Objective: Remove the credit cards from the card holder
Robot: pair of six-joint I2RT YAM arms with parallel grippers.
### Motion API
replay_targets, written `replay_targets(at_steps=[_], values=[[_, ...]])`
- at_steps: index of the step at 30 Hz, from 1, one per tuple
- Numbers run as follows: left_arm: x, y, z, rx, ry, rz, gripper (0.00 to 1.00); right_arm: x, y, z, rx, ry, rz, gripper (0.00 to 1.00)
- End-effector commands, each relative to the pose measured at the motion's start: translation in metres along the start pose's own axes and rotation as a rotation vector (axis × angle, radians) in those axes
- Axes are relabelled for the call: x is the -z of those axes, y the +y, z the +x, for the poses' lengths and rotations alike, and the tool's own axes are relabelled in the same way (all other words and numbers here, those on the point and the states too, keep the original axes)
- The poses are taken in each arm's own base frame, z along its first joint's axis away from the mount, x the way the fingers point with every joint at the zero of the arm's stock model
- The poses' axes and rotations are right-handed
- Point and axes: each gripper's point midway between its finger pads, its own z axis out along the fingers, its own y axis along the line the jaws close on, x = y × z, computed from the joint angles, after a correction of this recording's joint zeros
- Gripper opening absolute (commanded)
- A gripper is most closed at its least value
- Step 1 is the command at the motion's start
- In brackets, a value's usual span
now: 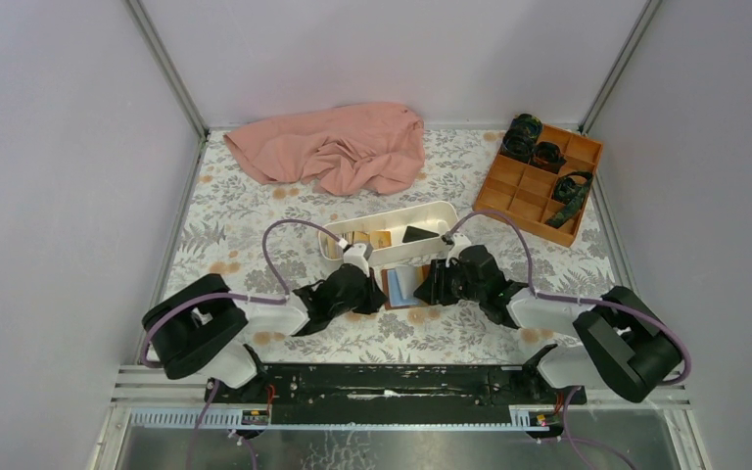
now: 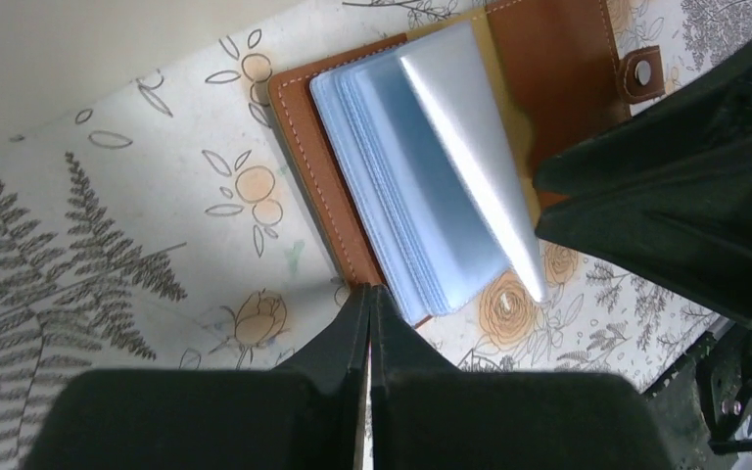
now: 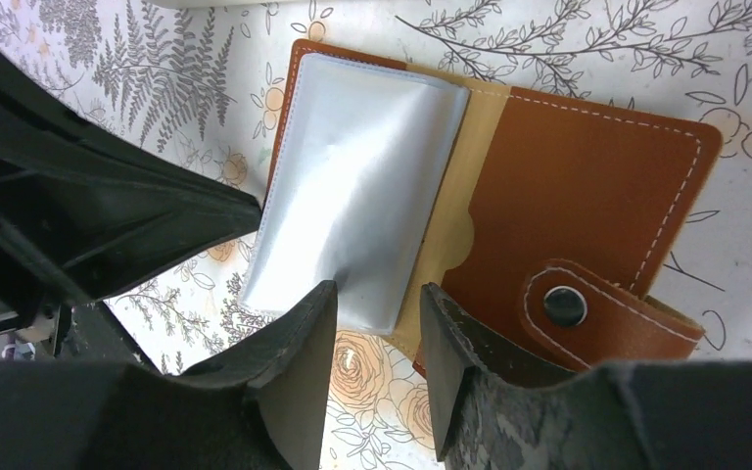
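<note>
1. Top view: the card holder (image 1: 406, 287) lies open on the tabletop (image 1: 255, 225), between both grippers. A white tray (image 1: 447, 211) sits just beyond it.
2. Left wrist: the left gripper (image 2: 369, 304) has its jaws clenched and empty, at the holder's edge. The plastic sleeves (image 2: 421, 176) are fanned.
3. Right wrist: the right gripper (image 3: 377, 304) has its jaws released, straddling a sleeve corner. Credit cards show outside the holder, in the tray, so extraction looks well under way.

the card holder (image 3: 587, 186) was smooth, matt brown leather with white stitching; its sleeves (image 3: 343, 215) looked glossy, translucent plastic.
</note>
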Motion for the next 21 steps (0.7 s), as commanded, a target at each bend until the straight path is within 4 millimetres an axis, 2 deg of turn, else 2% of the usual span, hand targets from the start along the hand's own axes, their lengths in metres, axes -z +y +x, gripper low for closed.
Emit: replay_targets(at_steps=[1, 4, 9, 11, 13, 14, 17, 18, 20, 21], values=[[0.015, -0.001, -0.007, 0.005, -0.027, 0.01, 0.0, -0.006, 0.021, -0.021, 0.007, -0.06, -0.071, 0.44], [0.026, -0.002, -0.015, 0.003, -0.059, 0.012, 0.0, -0.002, 0.017, -0.022, 0.016, -0.069, -0.046, 0.44], [0.036, -0.009, -0.027, -0.006, -0.103, 0.04, 0.0, 0.015, 0.014, -0.036, 0.038, -0.129, 0.009, 0.44], [0.037, -0.013, -0.029, 0.005, -0.113, 0.065, 0.07, 0.023, 0.011, -0.043, 0.051, -0.159, 0.041, 0.44], [0.042, -0.021, -0.034, 0.042, -0.146, 0.107, 0.17, 0.034, 0.002, -0.049, 0.062, -0.204, 0.102, 0.46], [0.047, -0.025, -0.036, 0.063, -0.166, 0.142, 0.27, 0.04, -0.003, -0.053, 0.064, -0.233, 0.135, 0.48], [0.064, -0.031, -0.044, 0.099, -0.231, 0.216, 0.71, 0.06, -0.03, -0.061, 0.034, -0.345, 0.278, 0.59], [0.069, -0.032, -0.046, 0.1, -0.248, 0.225, 0.81, 0.067, -0.038, -0.063, 0.024, -0.38, 0.315, 0.62], [0.077, -0.032, -0.051, 0.091, -0.272, 0.23, 0.95, 0.077, -0.051, -0.06, 0.004, -0.417, 0.371, 0.66], [0.081, -0.033, -0.053, 0.083, -0.282, 0.238, 0.98, 0.08, -0.057, -0.058, -0.01, -0.428, 0.39, 0.67]])
